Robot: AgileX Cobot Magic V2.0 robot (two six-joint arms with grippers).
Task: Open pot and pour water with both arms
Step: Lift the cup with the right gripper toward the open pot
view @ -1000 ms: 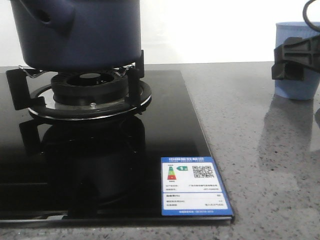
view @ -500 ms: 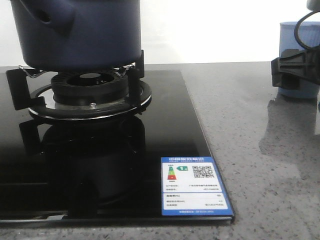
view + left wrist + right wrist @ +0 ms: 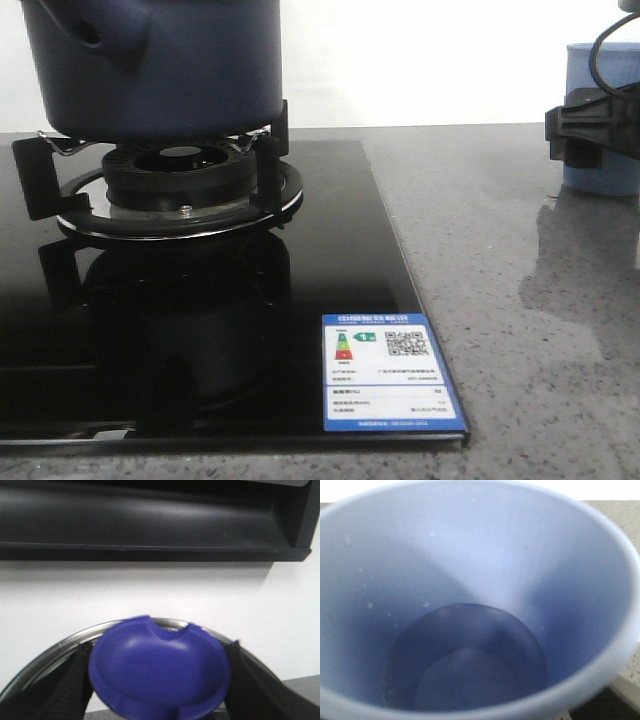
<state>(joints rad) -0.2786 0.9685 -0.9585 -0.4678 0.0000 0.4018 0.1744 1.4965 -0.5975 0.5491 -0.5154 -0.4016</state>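
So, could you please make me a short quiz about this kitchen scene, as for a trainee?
1. True or false: the pot stands on the burner.
2. In the left wrist view, the fingers of the left pincer flank which thing?
A. the lid's blue knob
B. the pot's side handle
C. a spoon
3. In a few words: what does the right wrist view look down into?

Key
1. True.
2. A.
3. The light blue cup.
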